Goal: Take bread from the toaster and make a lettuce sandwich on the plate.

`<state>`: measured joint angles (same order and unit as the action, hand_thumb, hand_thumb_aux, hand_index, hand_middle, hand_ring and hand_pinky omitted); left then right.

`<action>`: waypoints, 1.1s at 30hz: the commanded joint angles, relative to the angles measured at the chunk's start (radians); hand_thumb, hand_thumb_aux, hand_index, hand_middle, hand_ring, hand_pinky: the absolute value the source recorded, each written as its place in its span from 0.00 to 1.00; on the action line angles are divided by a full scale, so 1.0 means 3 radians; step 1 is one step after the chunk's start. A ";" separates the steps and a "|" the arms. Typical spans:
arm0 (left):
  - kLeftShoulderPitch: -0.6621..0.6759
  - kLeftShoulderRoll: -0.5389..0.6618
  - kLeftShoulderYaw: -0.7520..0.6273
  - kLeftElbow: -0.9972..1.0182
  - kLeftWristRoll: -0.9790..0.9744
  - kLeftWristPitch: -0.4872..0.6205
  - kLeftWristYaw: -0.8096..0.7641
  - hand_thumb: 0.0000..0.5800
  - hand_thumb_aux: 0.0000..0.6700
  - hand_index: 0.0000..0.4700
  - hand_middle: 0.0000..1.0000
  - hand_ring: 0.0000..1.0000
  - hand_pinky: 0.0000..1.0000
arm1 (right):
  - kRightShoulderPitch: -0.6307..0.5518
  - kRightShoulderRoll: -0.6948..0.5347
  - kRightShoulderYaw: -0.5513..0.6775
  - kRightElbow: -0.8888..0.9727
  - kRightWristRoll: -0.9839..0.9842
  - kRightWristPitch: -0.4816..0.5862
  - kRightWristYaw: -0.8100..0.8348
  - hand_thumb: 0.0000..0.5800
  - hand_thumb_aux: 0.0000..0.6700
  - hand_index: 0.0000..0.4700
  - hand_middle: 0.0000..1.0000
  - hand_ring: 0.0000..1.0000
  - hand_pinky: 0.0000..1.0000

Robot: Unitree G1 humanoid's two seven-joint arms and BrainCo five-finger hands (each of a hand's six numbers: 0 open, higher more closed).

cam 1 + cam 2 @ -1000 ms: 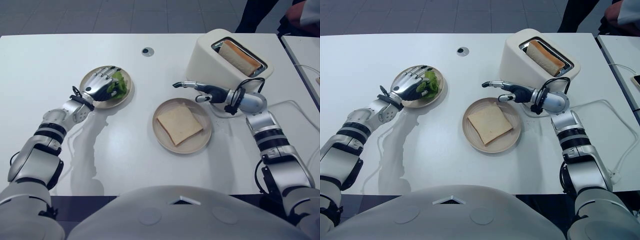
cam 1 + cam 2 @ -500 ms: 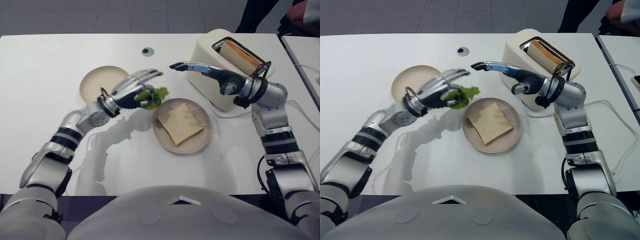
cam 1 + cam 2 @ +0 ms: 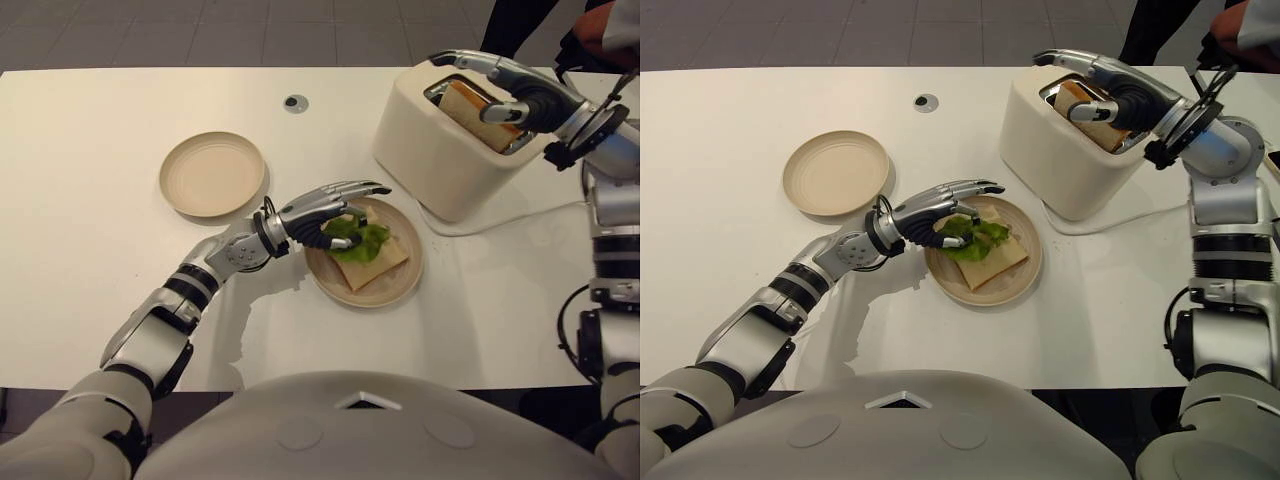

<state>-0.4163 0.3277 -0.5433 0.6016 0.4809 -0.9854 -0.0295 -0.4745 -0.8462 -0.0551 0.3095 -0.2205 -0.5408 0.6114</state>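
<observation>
My left hand [image 3: 318, 208] hovers over the left rim of the beige plate [image 3: 392, 291], open at a green lettuce leaf [image 3: 360, 236]. The leaf rests on top of the bread slice [image 3: 378, 262] lying on that plate. At the back right stands the cream toaster [image 3: 430, 150] with a second bread slice [image 3: 472, 103] sticking out of its slot. My right hand [image 3: 520, 88] is directly above that slot. Its fingers stretch over the slice's top and the thumb hovers above it, without a closed grip.
A second, bare beige plate [image 3: 212, 173] lies at the left of the white table. The toaster's cable [image 3: 500, 214] trails to the right along the table. A small round fitting [image 3: 295, 102] sits near the far edge. Another table [image 3: 608, 95] adjoins on the right.
My left hand carried the lettuce from the left plate rightward and lowered it onto the bread. My right hand rose from beside the plate and swung back over the toaster slot.
</observation>
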 commanded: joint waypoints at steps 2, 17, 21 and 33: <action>0.0001 -0.0022 0.0080 0.0043 0.0043 0.0020 -0.0040 0.00 0.00 0.00 0.00 0.00 0.00 | 0.0043 -0.0310 0.0033 0.0030 -0.0292 0.0007 -0.0062 0.00 0.00 0.00 0.00 0.00 0.00; 0.0037 0.0131 0.0283 -0.0088 0.0361 0.0220 0.0027 0.00 0.00 0.00 0.00 0.00 0.00 | -0.0021 -0.0382 0.0374 0.0330 -0.0757 0.0100 -0.0355 0.00 0.00 0.00 0.00 0.00 0.00; -0.0011 0.0342 0.0103 -0.0122 0.0535 0.0345 -0.0392 0.00 0.00 0.00 0.00 0.00 0.00 | -0.0055 -0.0380 0.0397 0.0322 -0.0704 0.0057 -0.0345 0.00 0.00 0.00 0.00 0.00 0.00; -0.0204 0.0439 -0.0204 -0.0393 0.0619 0.0527 -0.1280 1.00 1.00 1.00 0.00 0.00 0.00 | -0.0139 -0.0432 0.0413 0.0265 -0.0616 0.0006 -0.0243 0.00 0.00 0.00 0.00 0.00 0.00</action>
<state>-0.4774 0.4508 -0.5851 0.4855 0.6459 -0.8340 -0.3862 -0.4987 -0.9660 0.0663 0.3955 -0.4221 -0.5352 0.5267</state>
